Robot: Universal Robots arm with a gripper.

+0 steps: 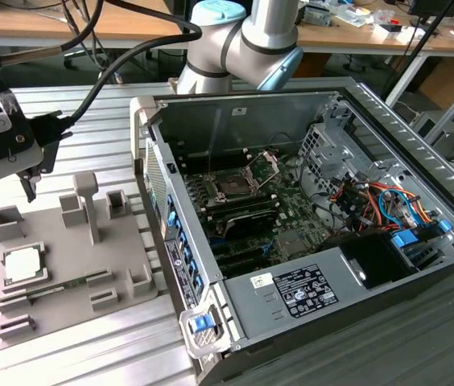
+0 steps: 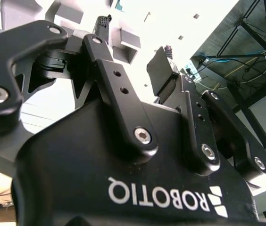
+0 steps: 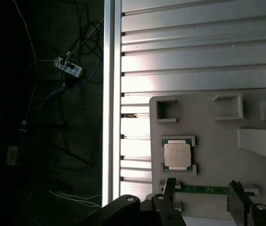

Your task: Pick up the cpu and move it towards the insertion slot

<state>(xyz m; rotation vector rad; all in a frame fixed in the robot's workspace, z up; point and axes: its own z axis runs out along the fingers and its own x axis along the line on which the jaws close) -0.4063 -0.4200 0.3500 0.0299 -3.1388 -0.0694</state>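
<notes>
At the exterior view's left, the gripper [image 1: 3,193] is hanging above the far-left corner of the grey tray [image 1: 120,245]. Its 2 fingers are spread apart and are gripping nothing. In the second wrist view the fingers [image 2: 163,66] are standing parted, with a grey tray bracket and bright background seen between them.

The cpu [image 1: 24,264] is lying flat in a square seat on the tray's left part, lower than the gripper and not touching it. In the first wrist view the cpu [image 3: 178,155] is sitting pale face up between corner brackets. It is near the gripper [image 3: 203,189] but apart from both fingertips. The tray is resting on a slatted aluminium table [image 1: 90,137].

Further toward the exterior view's right, an open computer case [image 1: 235,112] is standing beside the tray. The arm's silver and blue joint [image 1: 251,40] is showing behind it. Inside, the insertion slot [image 1: 233,186] is sitting on the green circuit board [image 1: 291,209], with its metal load plate [image 1: 269,161] tilted up. The slot is well apart from the cpu, with the case wall between them.
</notes>
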